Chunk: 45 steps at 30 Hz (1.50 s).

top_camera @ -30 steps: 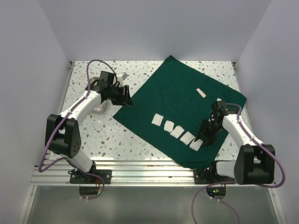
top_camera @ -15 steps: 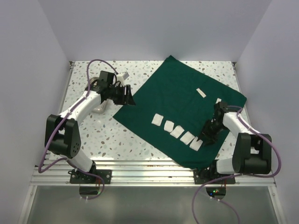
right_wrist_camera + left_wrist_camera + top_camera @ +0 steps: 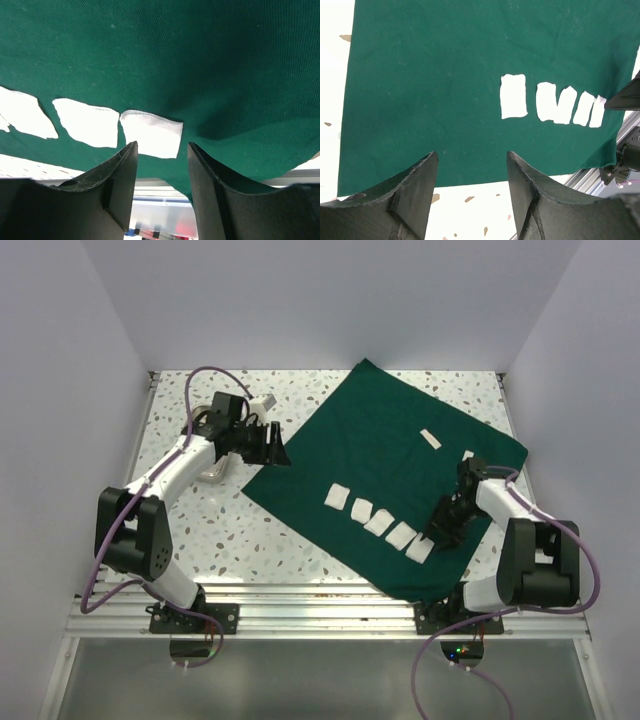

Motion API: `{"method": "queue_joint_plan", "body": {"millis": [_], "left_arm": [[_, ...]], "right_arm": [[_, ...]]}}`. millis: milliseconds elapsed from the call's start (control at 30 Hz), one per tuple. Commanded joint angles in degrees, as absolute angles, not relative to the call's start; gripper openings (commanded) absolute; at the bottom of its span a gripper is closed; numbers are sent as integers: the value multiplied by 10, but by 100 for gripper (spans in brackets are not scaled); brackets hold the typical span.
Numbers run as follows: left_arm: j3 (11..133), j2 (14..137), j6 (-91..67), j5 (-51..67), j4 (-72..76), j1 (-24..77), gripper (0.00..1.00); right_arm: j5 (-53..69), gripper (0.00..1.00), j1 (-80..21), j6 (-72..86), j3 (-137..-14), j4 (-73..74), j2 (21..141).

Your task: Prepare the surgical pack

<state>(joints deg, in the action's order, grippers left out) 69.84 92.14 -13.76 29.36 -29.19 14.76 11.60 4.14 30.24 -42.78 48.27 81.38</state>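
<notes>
Left gripper (image 3: pixel 274 452) over drape (image 3: pixel 390 440) edge

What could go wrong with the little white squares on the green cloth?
The open right gripper hangs right by the end white square; it might knock the row crooked or pinch the green cloth. If the open left gripper tugs the cloth's corner, the squares could slide.

Tray (image 3: pixel 212 477) half hidden under left arm (image 3: pixel 185 462); drape (image 3: pixel 200 60) wholly inside top view.
</notes>
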Motion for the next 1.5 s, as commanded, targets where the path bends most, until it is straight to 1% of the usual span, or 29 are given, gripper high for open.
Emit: {"method": "queue_joint_plan", "body": {"millis": [0, 233, 400, 633, 1033, 1067, 1100, 1267, 1333, 1400, 1433, 1467], "left_arm": [[708, 895, -120, 294, -279, 149, 62], [711, 895, -117, 294, -281, 149, 64], [713, 895, -116, 294, -282, 149, 64], [715, 897, -114, 296, -283, 149, 64], [715, 900, -113, 301, -284, 149, 64], [715, 900, -113, 301, -284, 149, 64], [714, 899, -113, 302, -283, 149, 64], [713, 897, -114, 301, -285, 149, 64], [713, 896, -116, 301, -285, 149, 64], [711, 897, -115, 301, -284, 149, 64], [710, 897, -116, 302, -282, 148, 64], [709, 898, -117, 304, -280, 149, 64]], "right_arm": [[115, 49, 43, 307, -425, 467, 823], [120, 48, 43, 305, -418, 458, 832], [118, 46, 43, 306, -416, 454, 834], [119, 40, 43, 305, -412, 445, 841], [110, 34, 43, 307, -409, 439, 853], [110, 33, 43, 307, -409, 439, 853], [110, 27, 43, 307, -410, 439, 853], [104, 15, 43, 308, -421, 461, 836], [96, 9, 43, 306, -446, 499, 812], [81, 6, 42, 299, -485, 525, 791], [78, 1, 42, 296, -497, 547, 774], [78, 0, 42, 293, -510, 556, 770]]}}
